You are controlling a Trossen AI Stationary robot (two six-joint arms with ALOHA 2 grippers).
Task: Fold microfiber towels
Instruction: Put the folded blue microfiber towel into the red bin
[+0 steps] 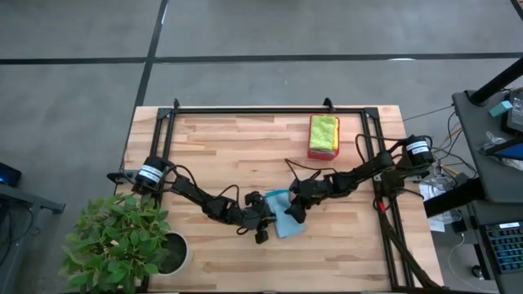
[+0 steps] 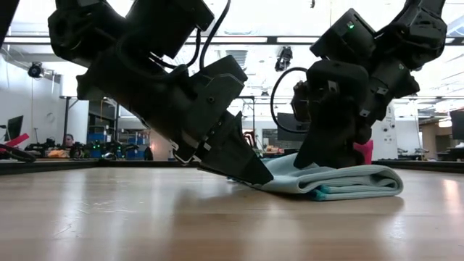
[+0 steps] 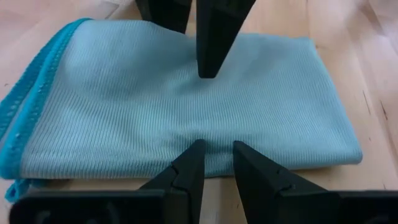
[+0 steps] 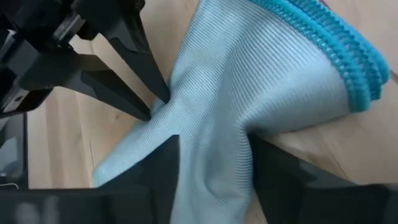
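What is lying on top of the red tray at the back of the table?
A folded lime green towel covers most of the red tray; whether more towels lie beneath it is hidden.

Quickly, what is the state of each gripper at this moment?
Left gripper: fingers slightly apart, tips at the edge of the light blue towel; grip cannot be told.
Right gripper: closing on the same towel.

No readable text, label, brand, number or sign appeared in any view; the pale bands on the two arm bases (image 1: 149,173) were too small to read.
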